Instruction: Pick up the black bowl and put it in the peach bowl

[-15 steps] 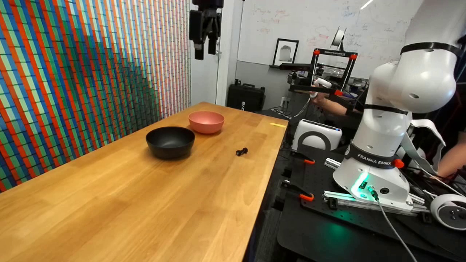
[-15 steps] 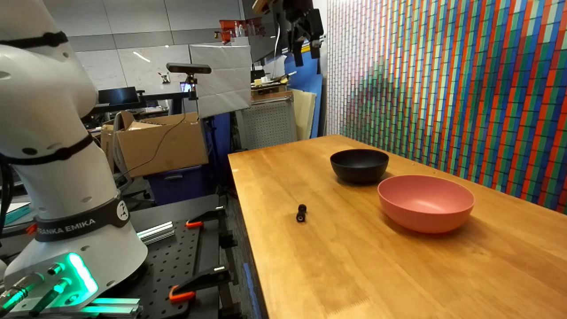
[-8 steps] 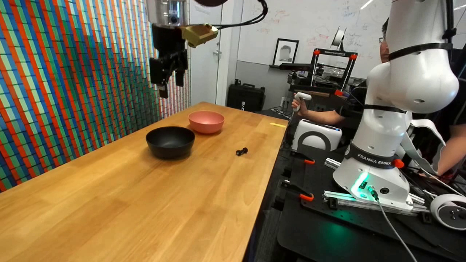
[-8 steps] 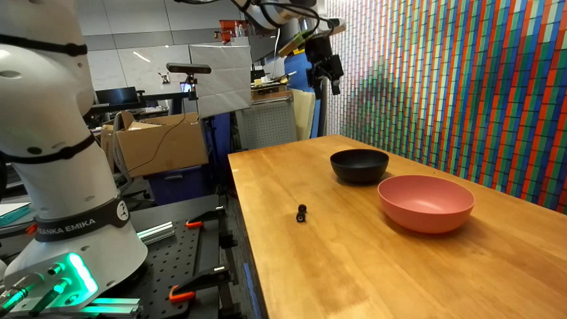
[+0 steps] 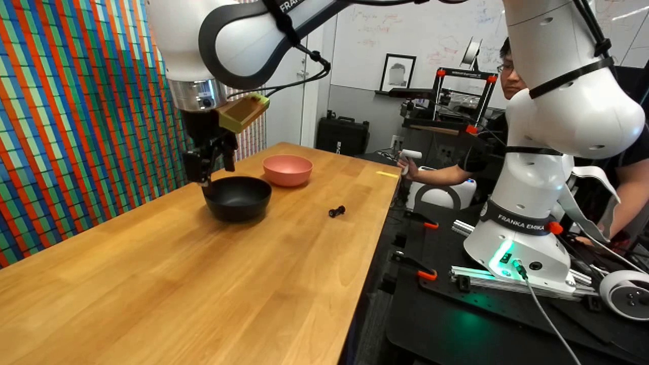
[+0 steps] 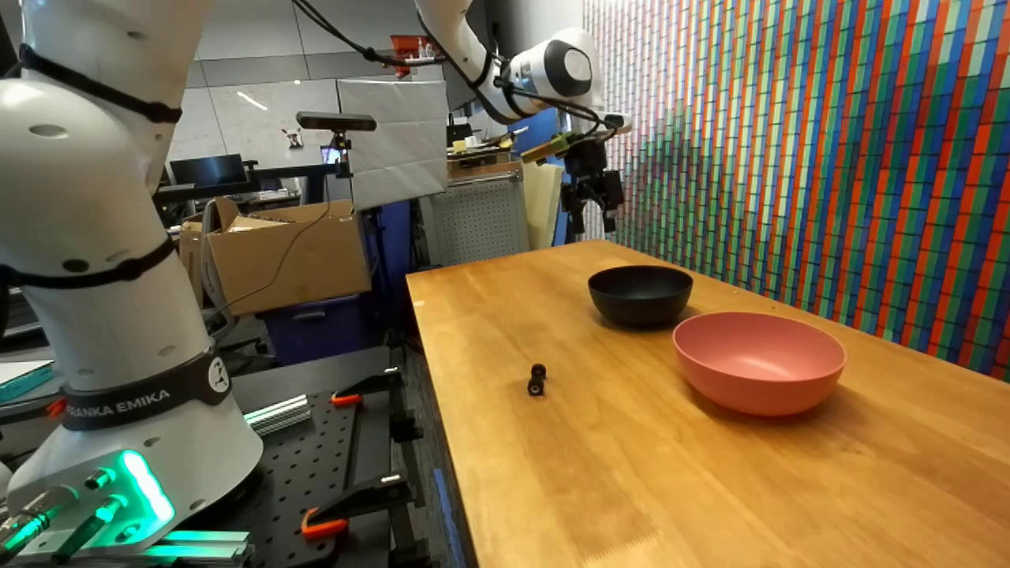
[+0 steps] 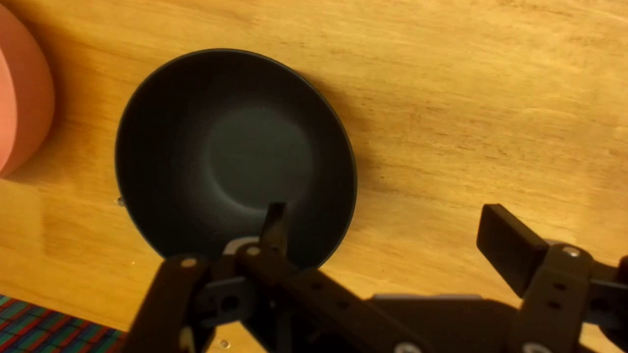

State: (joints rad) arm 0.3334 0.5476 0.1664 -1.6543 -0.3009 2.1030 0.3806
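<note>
The black bowl stands upright on the wooden table in both exterior views, black bowl and black bowl. It fills the left middle of the wrist view, black bowl. The peach bowl stands close beside it, larger in an exterior view as the peach bowl, and is cut off at the left edge of the wrist view, peach bowl. My gripper, also gripper, is open and empty above the table near the black bowl's rim. In the wrist view the gripper has one finger over the bowl, the other over bare wood.
A tiny black object lies on the table towards the robot base. A coloured patterned wall runs along the table's far edge. A yellow strip marks the table near a corner. A person holds a controller behind the arm.
My gripper has come down from high above the table to just above the black bowl's rim level, shifting towards the patterned wall. It stays open. The bowls have not moved.
</note>
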